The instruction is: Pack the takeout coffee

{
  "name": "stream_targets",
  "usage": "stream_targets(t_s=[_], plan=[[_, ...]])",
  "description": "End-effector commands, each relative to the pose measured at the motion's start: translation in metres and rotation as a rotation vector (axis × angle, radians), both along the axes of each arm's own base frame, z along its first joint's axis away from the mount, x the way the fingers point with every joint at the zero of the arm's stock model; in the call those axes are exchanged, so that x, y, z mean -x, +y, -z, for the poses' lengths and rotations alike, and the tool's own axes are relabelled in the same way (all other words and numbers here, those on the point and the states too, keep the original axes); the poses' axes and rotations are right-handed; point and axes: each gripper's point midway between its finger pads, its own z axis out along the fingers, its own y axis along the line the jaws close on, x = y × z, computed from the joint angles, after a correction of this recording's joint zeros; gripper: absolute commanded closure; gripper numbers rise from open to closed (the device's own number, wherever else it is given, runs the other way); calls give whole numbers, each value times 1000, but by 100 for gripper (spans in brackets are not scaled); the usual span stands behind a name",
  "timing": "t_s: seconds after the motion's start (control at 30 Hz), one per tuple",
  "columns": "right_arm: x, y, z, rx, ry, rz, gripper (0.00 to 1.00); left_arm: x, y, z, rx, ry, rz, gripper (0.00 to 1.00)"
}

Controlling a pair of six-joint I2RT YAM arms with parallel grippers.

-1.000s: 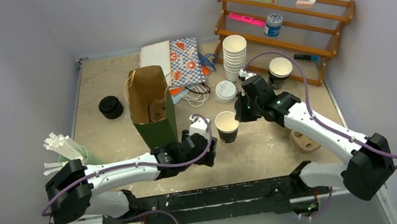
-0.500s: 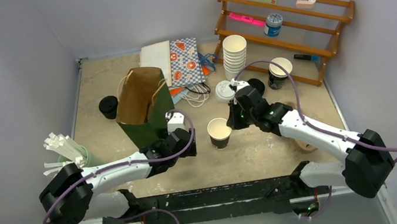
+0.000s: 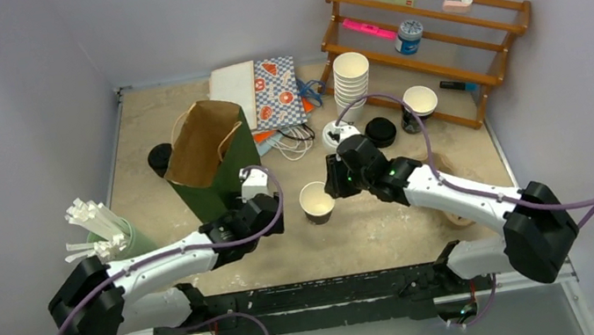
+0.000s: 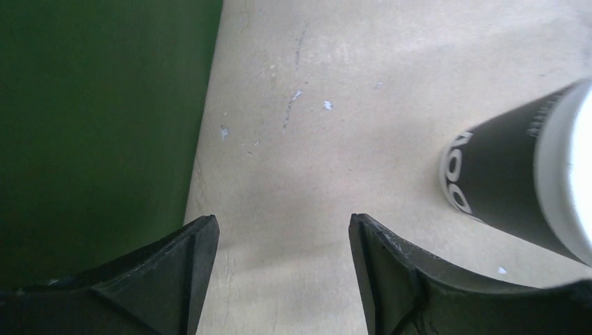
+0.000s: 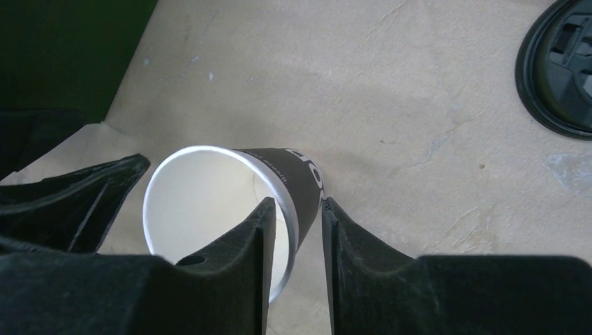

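Early in the packing, by the look of it. Nothing visible inside the dark green paper bag (image 3: 208, 158), open-mouthed and tilted at the left of the sandy table (image 3: 357, 238). Spread wide and empty, the left gripper (image 4: 280, 220), low just beside the bag's base. Astride the wall of the takeout coffee cup (image 3: 317, 204), the right gripper (image 5: 299, 206), one finger inside the rim, one outside. Upright on the table between both grippers, that cup: near the bag, outside it, lidless. Left to do, probably: capping with the white lid (image 3: 332, 134) beyond the cup, then lowering into the bag.

Not pinching, just clear of the cup wall, the right fingers (image 5: 260, 241). Bag's floor out of sight from above; merely a green side in the left wrist view. Cup contents unclear, only a pale interior showing. White lid partly hidden behind the right arm; black lid (image 5: 558, 77) cut off at the frame edge
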Motion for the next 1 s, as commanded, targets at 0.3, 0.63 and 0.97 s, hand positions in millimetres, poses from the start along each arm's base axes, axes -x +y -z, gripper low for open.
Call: stream_targets(t_s=[0.3, 0.63, 0.97], plan=[[-21, -50, -65, 110, -189, 204, 17, 30, -48, -49, 205, -56, 370, 21], [-72, -92, -33, 199, -59, 351, 2, 54, -73, -59, 306, -134, 500, 20], [-115, -99, 15, 262, 22, 446, 2, 73, -78, -53, 370, -152, 602, 20]])
